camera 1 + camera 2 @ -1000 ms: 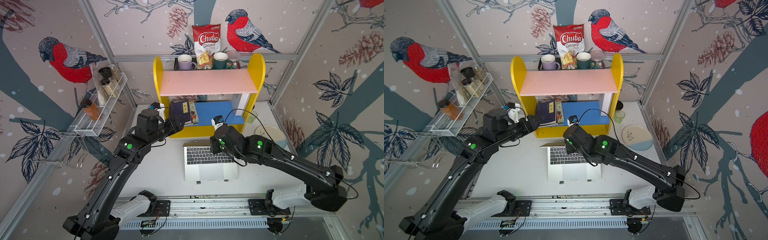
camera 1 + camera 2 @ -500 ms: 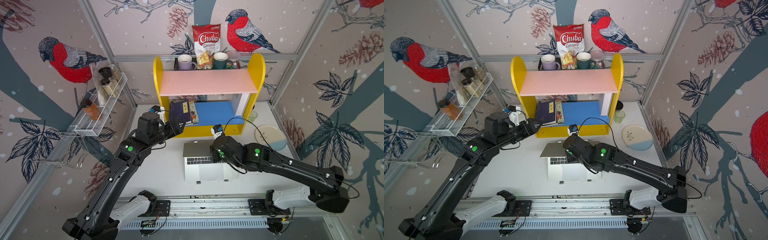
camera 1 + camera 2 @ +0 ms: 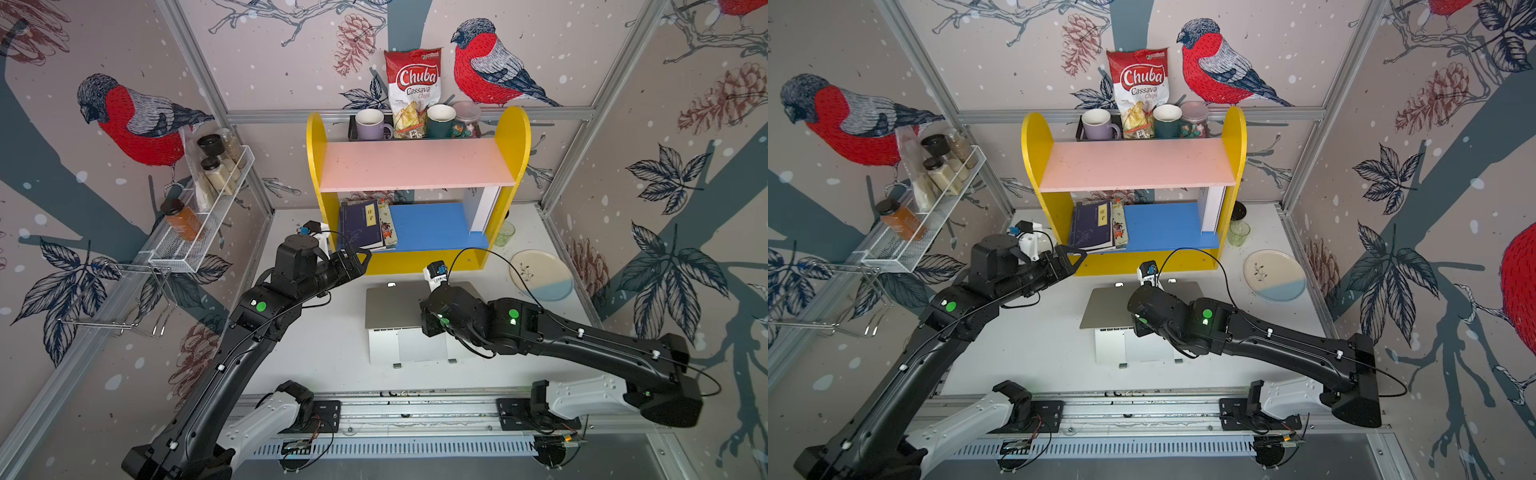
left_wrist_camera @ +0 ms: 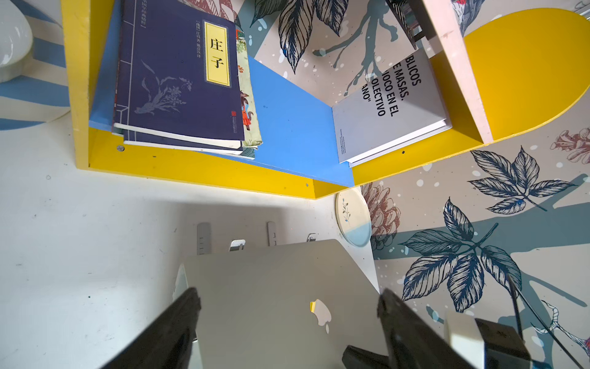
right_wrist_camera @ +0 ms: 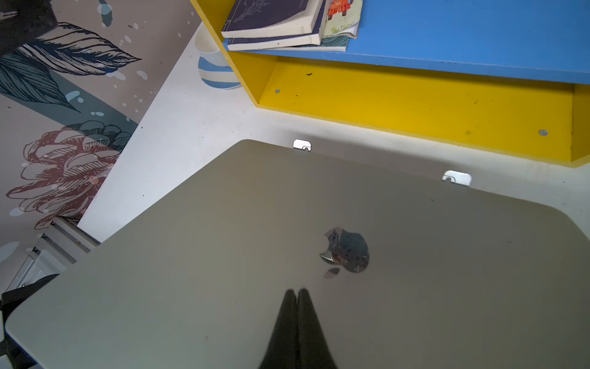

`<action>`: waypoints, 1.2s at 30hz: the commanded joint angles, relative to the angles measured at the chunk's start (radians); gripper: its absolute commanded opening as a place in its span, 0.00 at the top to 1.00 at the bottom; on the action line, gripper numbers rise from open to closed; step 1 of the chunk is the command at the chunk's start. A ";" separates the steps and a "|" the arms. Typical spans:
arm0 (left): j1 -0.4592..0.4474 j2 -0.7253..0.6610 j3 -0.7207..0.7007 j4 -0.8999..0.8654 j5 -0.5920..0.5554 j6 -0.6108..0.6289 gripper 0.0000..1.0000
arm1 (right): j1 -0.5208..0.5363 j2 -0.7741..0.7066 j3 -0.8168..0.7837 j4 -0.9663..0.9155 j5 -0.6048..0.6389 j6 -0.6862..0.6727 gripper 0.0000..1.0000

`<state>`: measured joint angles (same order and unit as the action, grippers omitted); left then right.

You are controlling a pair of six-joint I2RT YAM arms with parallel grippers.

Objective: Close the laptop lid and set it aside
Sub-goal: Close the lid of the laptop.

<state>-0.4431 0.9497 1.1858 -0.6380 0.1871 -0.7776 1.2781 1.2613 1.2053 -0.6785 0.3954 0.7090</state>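
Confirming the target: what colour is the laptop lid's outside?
Silver-grey laptop lid, mirrored apple logo; clearest in right wrist view.

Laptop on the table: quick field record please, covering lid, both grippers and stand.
laptop lid: partly lowered, not shut; trackpad exposed
right gripper: shut, tips on lid's outer face near apple logo
left gripper: open, empty, clear of lid, beside yellow shelf
laptop stand: metal tabs showing at lid's shelf-side edge
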 commanded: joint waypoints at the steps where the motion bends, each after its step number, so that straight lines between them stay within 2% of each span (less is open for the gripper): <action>1: -0.004 -0.015 -0.020 0.065 0.017 -0.003 0.09 | 0.003 -0.004 -0.023 0.016 0.008 0.024 0.94; 3: -0.005 -0.026 -0.046 0.069 0.015 -0.005 0.04 | 0.003 -0.027 -0.036 0.019 0.011 0.026 0.90; 19: -0.003 -0.086 -0.146 0.099 0.021 -0.032 0.03 | -0.028 -0.086 -0.155 0.058 -0.004 0.045 0.78; 36: -0.003 -0.152 -0.243 0.111 0.026 -0.050 0.03 | -0.033 -0.082 -0.286 0.139 -0.062 0.093 0.76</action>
<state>-0.4431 0.8040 0.9554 -0.5655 0.2070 -0.8238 1.2430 1.1770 0.9390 -0.5209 0.3756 0.7692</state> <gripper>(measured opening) 0.970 0.241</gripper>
